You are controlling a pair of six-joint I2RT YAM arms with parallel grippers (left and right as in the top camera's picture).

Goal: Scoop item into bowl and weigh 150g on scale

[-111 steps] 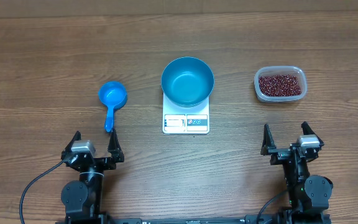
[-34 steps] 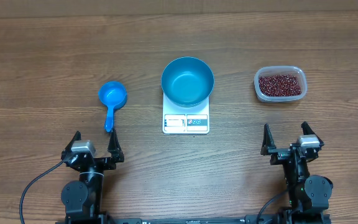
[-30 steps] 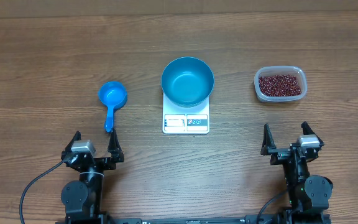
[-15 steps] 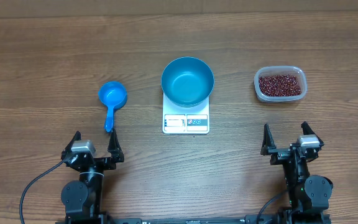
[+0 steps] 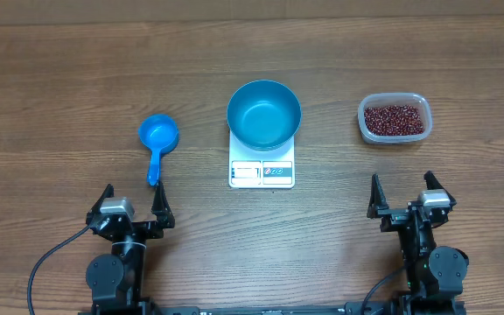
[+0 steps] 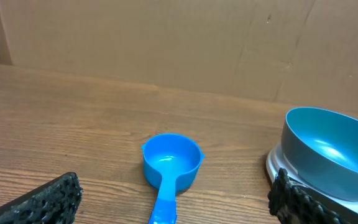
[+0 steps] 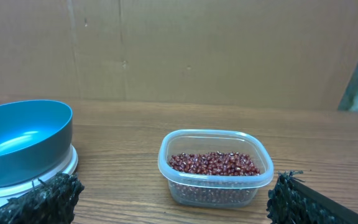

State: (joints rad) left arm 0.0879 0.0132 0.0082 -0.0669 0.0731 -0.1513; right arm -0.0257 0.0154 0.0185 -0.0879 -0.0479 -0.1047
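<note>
No movement anywhere over the last few seconds; same layout, same arm poses. Start of task, nothing scooped yet.

Left gripper: jaws spread wide, empty, parked at the near edge of the table, just short of the scoop handle. Right gripper: also spread wide, empty, parked near edge, in line with the tub.

Blue scoop flat on the table left of the scale, cup end away from the robot, handle pointing back toward the left gripper. Untouched; centred in the left wrist view.

Bowl upright on the scale, covering the platform, display and buttons left showing at the near edge. Inside of the bowl bare, no beans. Display too small to read.

Beans all in the clear plastic tub to the right of the scale, well apart from the bowl, no lid. Fill level visible in the right wrist view: shallow layer, well below the rim.

Meaning for the task: zero progress, still idle. Likely next: reach with the left arm, close on the scoop handle, carry across to the tub. Awkward point: scoop and beans on opposite sides of the bowl, so a long cross-over or a hand-off. Spill risk over the scale during transfer.
</note>
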